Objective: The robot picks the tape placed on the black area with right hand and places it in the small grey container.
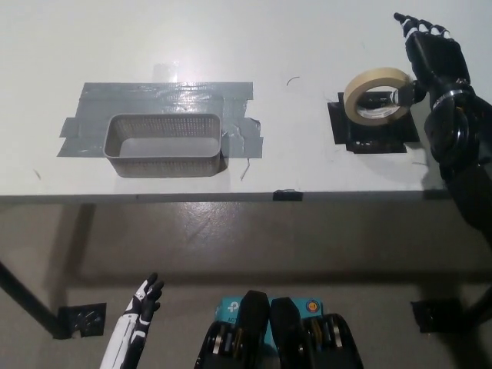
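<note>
The black right hand (pixel 432 61) is open beside the tape (pixel 378 95), which sits on the black area (pixel 374 133) at the desk's (pixel 231 38) right. The small grey container (pixel 164 144) sits well left (on grey tape patches). The white left hand (pixel 138 307) rests low, fingers apart.

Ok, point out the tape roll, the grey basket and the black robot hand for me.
tape roll (pixel 360 86), head view, on its beige outer band.
grey basket (pixel 164 165), head view, on its near wall.
right robot hand (pixel 437 55), head view, on its back.
</note>
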